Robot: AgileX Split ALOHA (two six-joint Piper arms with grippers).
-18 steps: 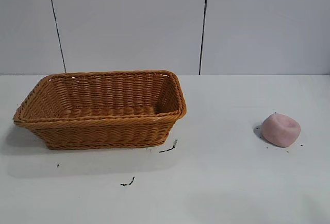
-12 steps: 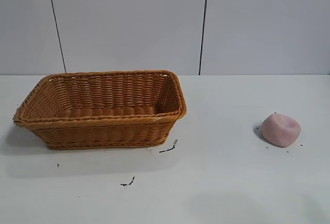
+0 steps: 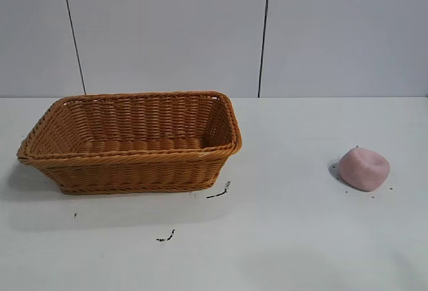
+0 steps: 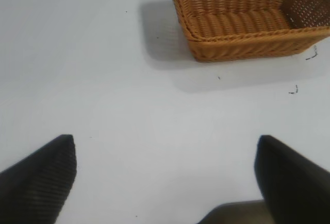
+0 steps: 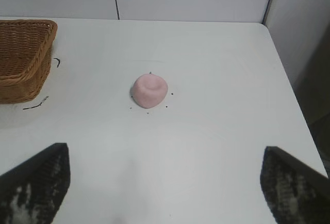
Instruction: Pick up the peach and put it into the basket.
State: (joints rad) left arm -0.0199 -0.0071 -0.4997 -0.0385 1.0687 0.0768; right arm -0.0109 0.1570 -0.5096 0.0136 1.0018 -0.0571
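The pale pink peach (image 3: 364, 168) lies on the white table at the right, far from the orange-brown wicker basket (image 3: 134, 164) at the left. Neither arm shows in the exterior view. In the right wrist view the peach (image 5: 150, 90) lies ahead of my right gripper (image 5: 166, 175), which is open and empty, well short of it. The basket's corner (image 5: 23, 59) shows there too. My left gripper (image 4: 166, 159) is open and empty over bare table, with the basket (image 4: 247, 44) well ahead of it.
Small dark specks and scraps lie on the table in front of the basket (image 3: 219, 192) and nearer (image 3: 166, 237). The table's right edge (image 5: 289, 90) runs well to the right of the peach. A panelled wall stands behind the table.
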